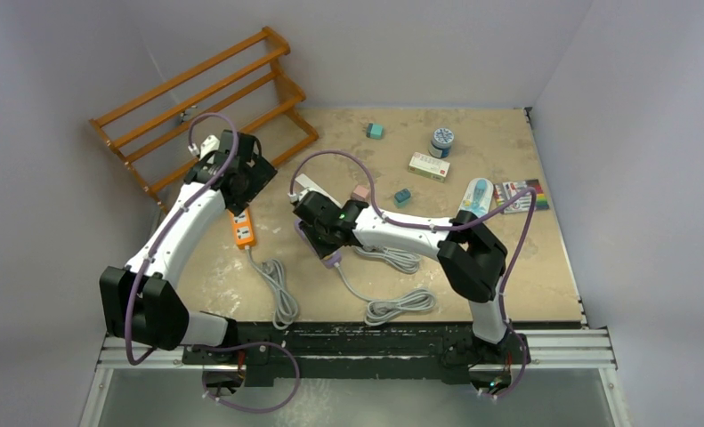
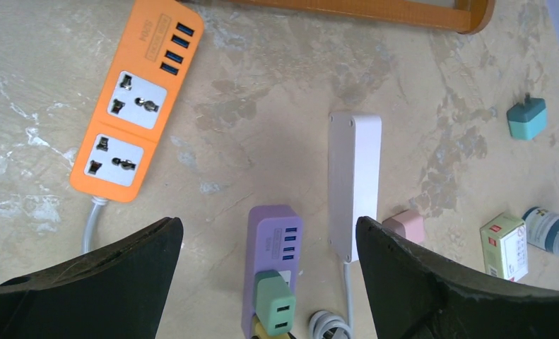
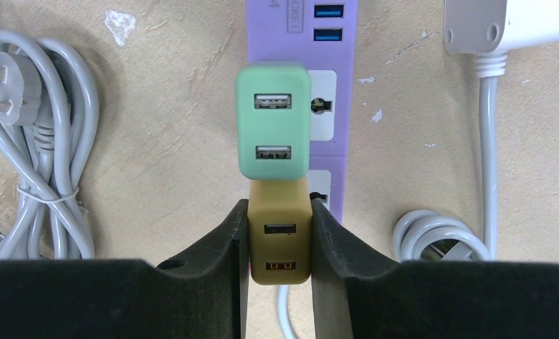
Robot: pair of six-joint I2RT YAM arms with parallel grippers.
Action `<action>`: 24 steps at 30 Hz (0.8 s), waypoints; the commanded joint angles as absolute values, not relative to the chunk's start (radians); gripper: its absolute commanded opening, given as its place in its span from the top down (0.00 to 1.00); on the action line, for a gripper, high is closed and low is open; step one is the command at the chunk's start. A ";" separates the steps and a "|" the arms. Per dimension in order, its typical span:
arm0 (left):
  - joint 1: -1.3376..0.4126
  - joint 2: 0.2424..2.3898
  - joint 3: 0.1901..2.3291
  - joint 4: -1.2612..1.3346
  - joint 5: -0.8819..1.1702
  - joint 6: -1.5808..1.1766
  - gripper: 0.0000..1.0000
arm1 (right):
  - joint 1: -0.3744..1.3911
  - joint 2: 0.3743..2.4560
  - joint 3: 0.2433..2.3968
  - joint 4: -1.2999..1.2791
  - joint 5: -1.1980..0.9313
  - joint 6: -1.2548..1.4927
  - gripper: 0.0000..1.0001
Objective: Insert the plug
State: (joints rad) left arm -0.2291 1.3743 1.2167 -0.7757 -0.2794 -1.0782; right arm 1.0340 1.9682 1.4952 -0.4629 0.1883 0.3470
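My right gripper (image 3: 280, 244) is shut on a mustard-yellow USB plug (image 3: 280, 229), one finger on each side. The plug stands over the near socket of the purple power strip (image 3: 331, 49), touching a green plug (image 3: 273, 120) that sits in the socket beyond it. Its prongs are hidden. From above, the right gripper (image 1: 317, 233) hovers at the strip (image 1: 333, 260). My left gripper (image 2: 268, 229) hangs open and holds nothing, high over the table. In the top view the left gripper (image 1: 241, 173) is near the orange strip (image 1: 243, 227).
An orange power strip (image 2: 131, 106) and a white one (image 2: 354, 183) lie beside the purple one. Coiled grey cables (image 1: 401, 307) lie near the front. A wooden rack (image 1: 206, 98) stands at the back left. Teal plugs (image 1: 375, 131), a pink plug (image 1: 360, 193), a box (image 1: 429, 166) and a jar (image 1: 442, 140) lie at the right.
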 commanded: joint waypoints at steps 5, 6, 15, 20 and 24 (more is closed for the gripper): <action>-0.219 1.329 1.165 -0.783 -0.324 -1.101 0.08 | 1.034 2.087 1.413 -0.607 0.238 0.318 1.00; -0.219 1.325 1.156 -0.780 -0.326 -1.099 0.08 | 1.034 2.090 1.411 -0.616 0.236 0.312 1.00; -0.219 1.301 1.084 -0.743 -0.317 -1.088 0.08 | 1.048 2.169 1.363 -0.643 0.134 0.252 1.00; -0.219 1.299 1.058 -0.727 -0.295 -1.084 0.08 | 1.048 2.148 1.337 -0.623 0.124 0.266 1.00; -0.219 1.299 1.055 -0.724 -0.291 -1.078 0.08 | 1.048 2.127 1.371 -0.622 0.128 0.283 1.00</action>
